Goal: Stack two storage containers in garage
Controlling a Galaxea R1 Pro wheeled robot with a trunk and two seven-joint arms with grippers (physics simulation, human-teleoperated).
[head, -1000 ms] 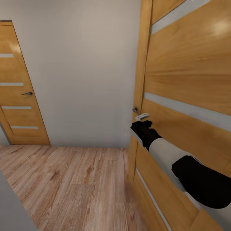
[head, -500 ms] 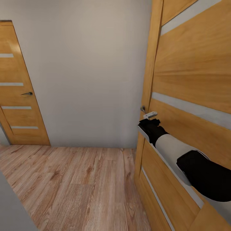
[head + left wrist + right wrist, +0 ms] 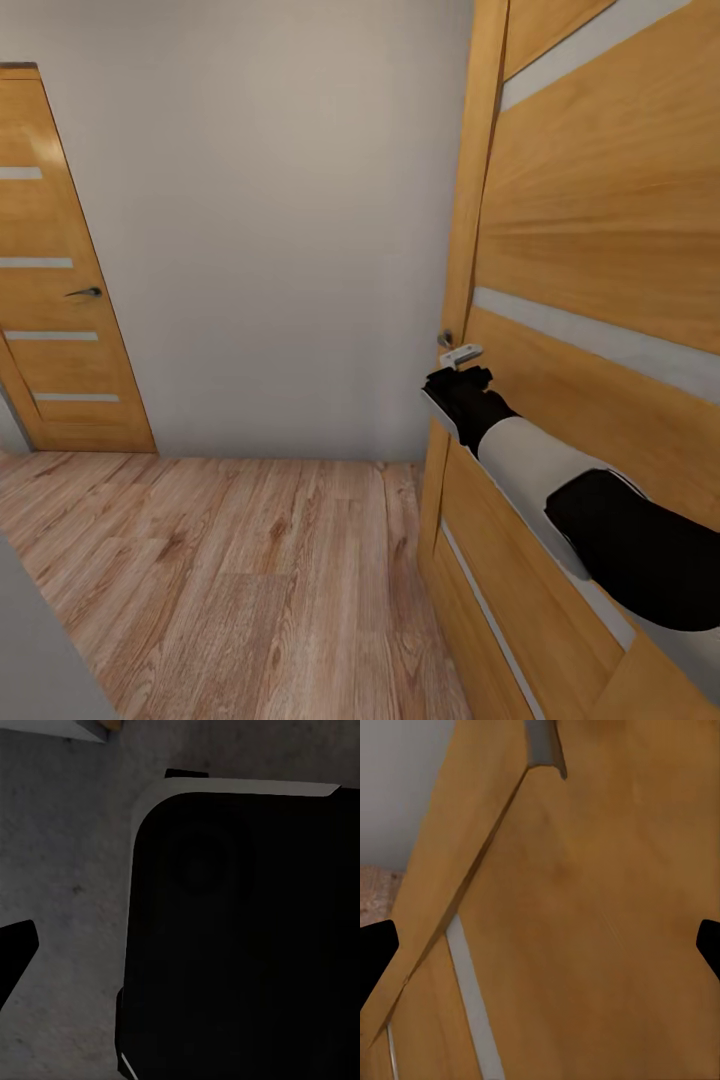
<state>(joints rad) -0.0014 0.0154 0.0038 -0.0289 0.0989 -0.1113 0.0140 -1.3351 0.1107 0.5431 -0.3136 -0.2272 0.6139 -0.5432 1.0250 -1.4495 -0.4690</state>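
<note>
At the right of the head view the right arm reaches to a wood-panelled door [image 3: 600,250], its right tool [image 3: 462,362] just beside the door's small metal handle [image 3: 446,339]; in the right wrist view the dark fingertips [image 3: 375,949] sit far apart at the frame's two edges, so the tool is spread wide with bare door panel between. A second panelled door [image 3: 55,300] stands at the far left past the light wood-plank flooring [image 3: 230,580]. The left wrist view looks onto a dark rounded body over grey floor [image 3: 67,907], and I cannot tell that tool's state.
</note>
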